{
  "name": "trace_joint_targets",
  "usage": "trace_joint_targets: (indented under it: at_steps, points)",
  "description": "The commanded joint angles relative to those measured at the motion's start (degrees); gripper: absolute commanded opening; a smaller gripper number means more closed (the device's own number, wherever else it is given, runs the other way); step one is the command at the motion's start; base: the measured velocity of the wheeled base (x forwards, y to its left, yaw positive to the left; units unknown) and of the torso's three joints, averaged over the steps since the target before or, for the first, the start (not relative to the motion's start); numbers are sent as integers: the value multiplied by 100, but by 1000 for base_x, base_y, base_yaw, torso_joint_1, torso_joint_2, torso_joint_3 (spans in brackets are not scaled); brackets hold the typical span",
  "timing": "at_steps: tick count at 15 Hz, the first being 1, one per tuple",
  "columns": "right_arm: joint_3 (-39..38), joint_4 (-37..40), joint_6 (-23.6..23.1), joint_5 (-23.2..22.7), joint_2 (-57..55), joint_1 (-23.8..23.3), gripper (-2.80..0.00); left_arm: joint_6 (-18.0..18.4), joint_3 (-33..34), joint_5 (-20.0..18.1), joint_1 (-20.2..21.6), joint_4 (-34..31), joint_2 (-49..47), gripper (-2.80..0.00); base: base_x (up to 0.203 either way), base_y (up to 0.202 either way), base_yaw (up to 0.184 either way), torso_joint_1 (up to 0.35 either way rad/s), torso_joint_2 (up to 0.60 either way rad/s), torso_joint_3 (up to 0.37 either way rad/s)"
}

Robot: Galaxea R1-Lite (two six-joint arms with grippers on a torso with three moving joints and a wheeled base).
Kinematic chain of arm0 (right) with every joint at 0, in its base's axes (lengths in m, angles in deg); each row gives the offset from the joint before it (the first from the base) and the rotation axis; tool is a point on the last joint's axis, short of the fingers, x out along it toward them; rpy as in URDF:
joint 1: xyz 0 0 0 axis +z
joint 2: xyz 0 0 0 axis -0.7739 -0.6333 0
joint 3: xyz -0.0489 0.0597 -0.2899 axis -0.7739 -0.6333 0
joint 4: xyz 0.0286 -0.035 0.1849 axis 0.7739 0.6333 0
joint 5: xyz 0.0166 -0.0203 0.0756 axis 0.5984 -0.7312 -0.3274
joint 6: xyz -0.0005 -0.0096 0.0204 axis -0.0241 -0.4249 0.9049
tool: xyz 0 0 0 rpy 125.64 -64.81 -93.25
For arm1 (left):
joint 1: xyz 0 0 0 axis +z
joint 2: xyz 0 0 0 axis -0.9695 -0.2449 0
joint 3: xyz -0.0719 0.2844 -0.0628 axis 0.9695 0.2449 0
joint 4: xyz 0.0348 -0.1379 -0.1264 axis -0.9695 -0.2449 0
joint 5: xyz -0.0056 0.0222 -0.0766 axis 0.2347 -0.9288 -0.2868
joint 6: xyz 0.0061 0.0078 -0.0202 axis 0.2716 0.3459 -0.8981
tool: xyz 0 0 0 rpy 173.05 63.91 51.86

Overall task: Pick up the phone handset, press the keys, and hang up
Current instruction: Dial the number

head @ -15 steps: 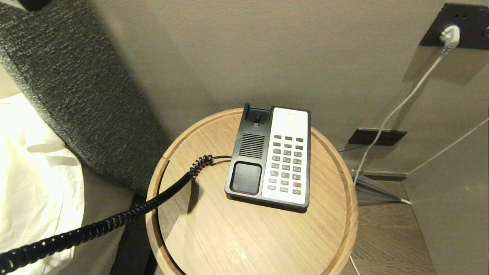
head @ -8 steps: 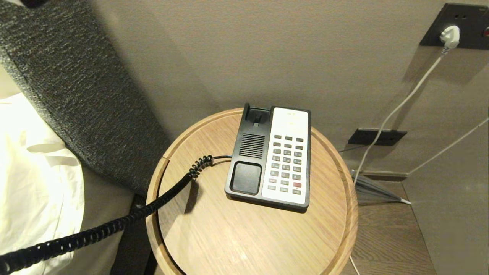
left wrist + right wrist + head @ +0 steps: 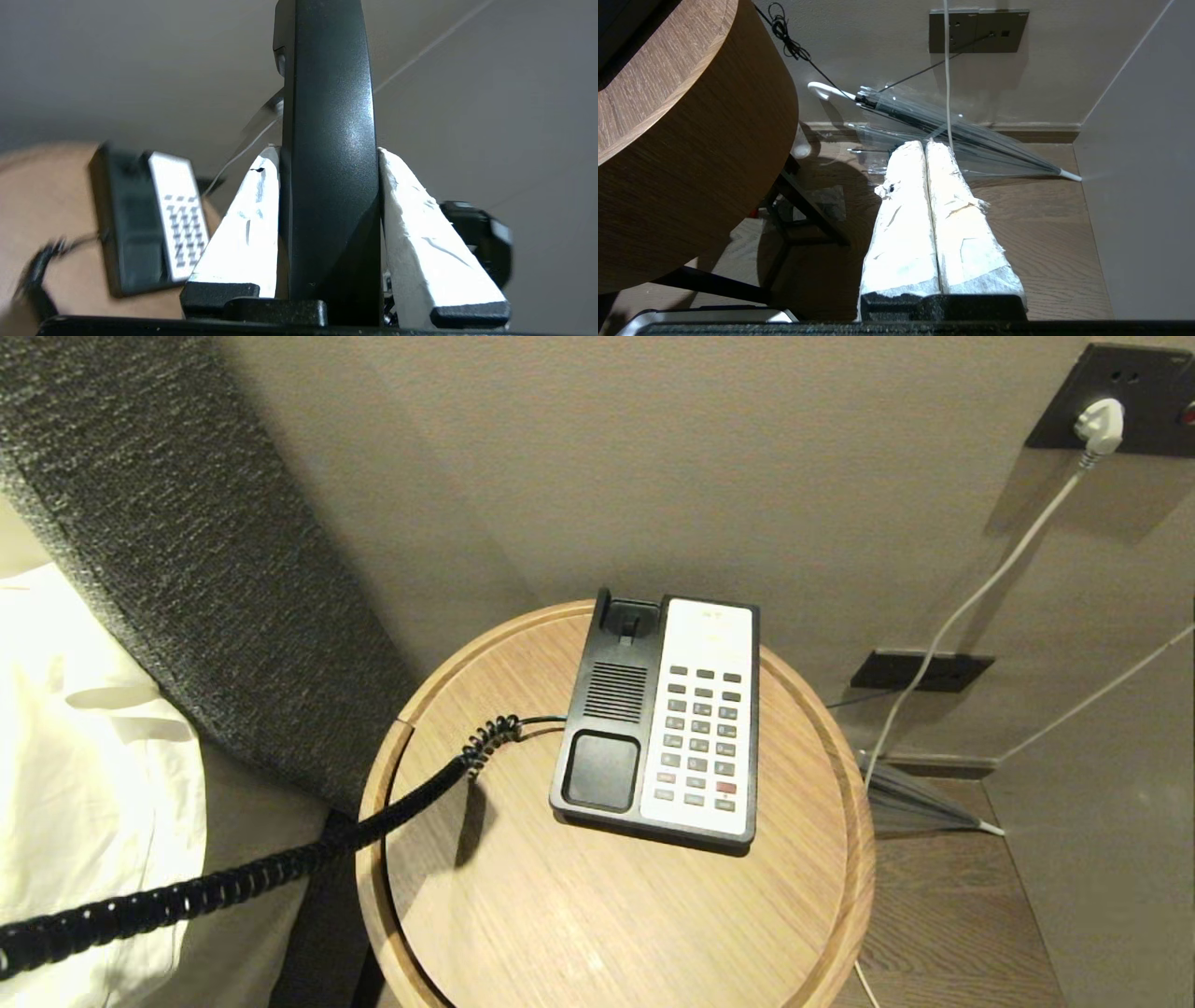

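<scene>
The round table (image 3: pixel 523 915) and the phone base (image 3: pixel 658 723) sit exactly where they were a second ago; the camera has not shifted. What has changed is the coiled cord (image 3: pixel 233 882): its near-left stretch now lies slightly higher across the white bedding (image 3: pixel 84 775) and leaves the frame a little further up the left edge than before, while the kink by the base is unchanged. The dark headboard (image 3: pixel 177 569) and the wall behind look the same.

Neither arm shows from the head camera. The handset (image 3: pixel 329 163) is off its cradle, out past the left of the table, and appears only in the left wrist view. The left gripper (image 3: pixel 329 156) has it pinched, one white-wrapped finger (image 3: pixel 247 224) pressed to each flat side. The handset's long axis runs straight out in line with the fingers, its far end pointing away from the wrist toward the wall, beyond the fingertips.

Behind it in that view, blurred, lies the base, its empty cradle side black and the keys (image 3: pixel 700 737) in a grid on the white faceplate, red one near the front.

The right gripper (image 3: pixel 924 144) hangs low beside the table, over the wood floor (image 3: pixel 1045 242), fingers pressed together on nothing. A clear umbrella (image 3: pixel 952 135) lies along the skirting beyond it, under a wall socket (image 3: pixel 978 30).
</scene>
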Motion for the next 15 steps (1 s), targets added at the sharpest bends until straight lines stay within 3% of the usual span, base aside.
trace_joint_targets:
  at_steps: [1,15]
  points:
    - [-123,-6,3,-2,-7,-1,-280,81,56,-66,0,223,-85,-280,0,0,0,0,0,0]
    - [-123,0,3,-2,-7,-1,-280,214,223,-132,-8,280,-32,-280,0,0,0,0,0,0]
